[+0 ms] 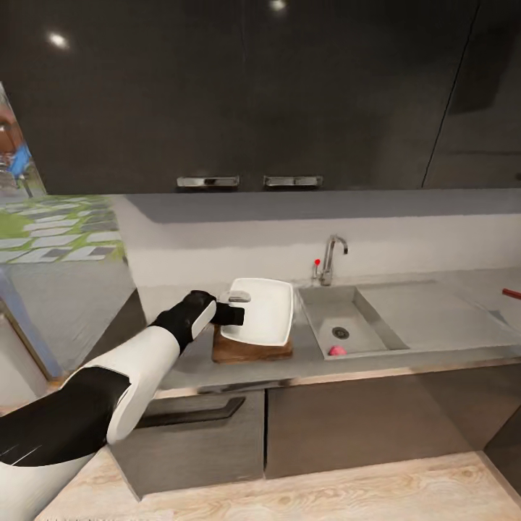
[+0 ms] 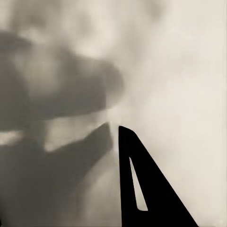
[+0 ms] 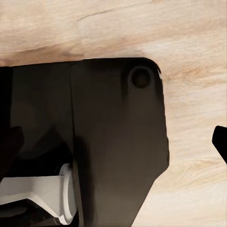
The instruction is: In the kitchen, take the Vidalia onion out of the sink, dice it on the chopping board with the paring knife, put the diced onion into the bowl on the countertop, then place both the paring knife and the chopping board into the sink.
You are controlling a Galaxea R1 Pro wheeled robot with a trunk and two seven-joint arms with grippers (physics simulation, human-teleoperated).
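Observation:
The white squarish bowl [image 1: 260, 311] is held tilted over the brown chopping board [image 1: 250, 351] on the grey countertop [image 1: 181, 365], left of the sink [image 1: 380, 304]. My left gripper [image 1: 235, 307] is shut on the bowl's left rim, one finger above it and one below. In the left wrist view a black finger [image 2: 142, 189] lies against the bowl's white surface [image 2: 179, 71]. A small pink round onion [image 1: 336, 351] lies in the basin near the drain. The paring knife is out of view. In the right wrist view a dark fingertip [image 3: 220, 142] hangs over the wood floor [image 3: 189, 38].
A chrome tap [image 1: 331, 259] with a red knob stands behind the basin. Dark upper cabinets [image 1: 246, 94] hang above the counter. A red object [image 1: 511, 293] lies at the counter's far right. My dark base [image 3: 94, 142] is seen in the right wrist view.

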